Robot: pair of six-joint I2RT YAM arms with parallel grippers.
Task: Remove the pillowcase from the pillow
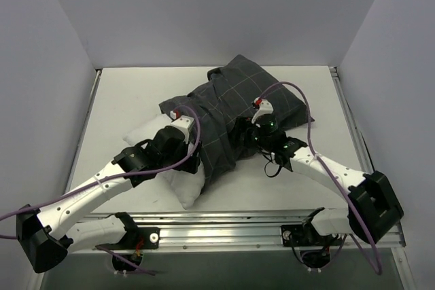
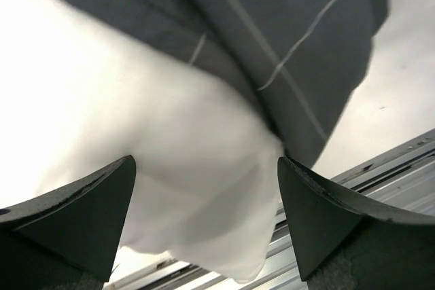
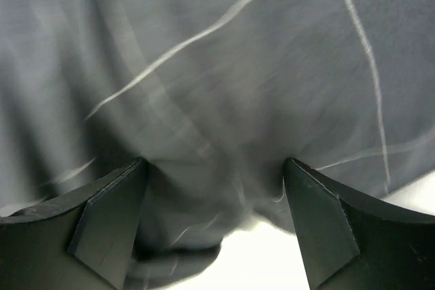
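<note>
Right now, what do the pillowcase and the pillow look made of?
The pillowcase looks like thin woven cloth, matte dark grey with pale grid lines; it creases and drapes loosely. The pillow shows plain matte white fabric, plump and softly wrinkled, probably stuffed, though the filling is hidden.

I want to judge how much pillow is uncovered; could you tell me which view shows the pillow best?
The top external view: it shows the bare end of the pillow sticking out of the pillowcase. The left wrist view gives only a close white patch of it; the right wrist view shows mostly checked cloth.
</note>
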